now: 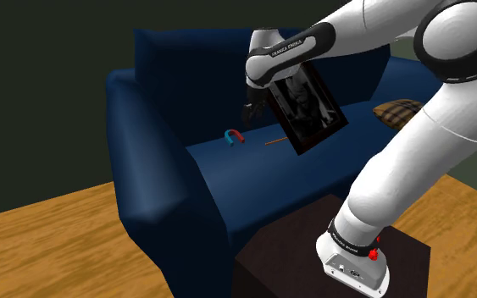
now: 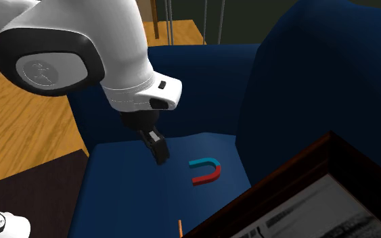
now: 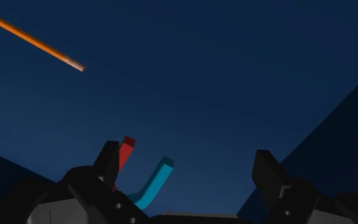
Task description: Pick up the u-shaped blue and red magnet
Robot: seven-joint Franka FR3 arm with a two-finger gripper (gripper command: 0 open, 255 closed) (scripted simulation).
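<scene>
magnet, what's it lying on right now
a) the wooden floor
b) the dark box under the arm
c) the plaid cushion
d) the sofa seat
d: the u-shaped blue and red magnet lies flat on the dark blue sofa seat, not far from an orange pencil that lies on the same seat.

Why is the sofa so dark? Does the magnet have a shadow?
Shoulder view: the light is dim, so the blue sofa looks nearly navy. Second exterior view: no plain shadow shows under the magnet. Wrist view: dim too, with darker blue beside the claw.
</scene>
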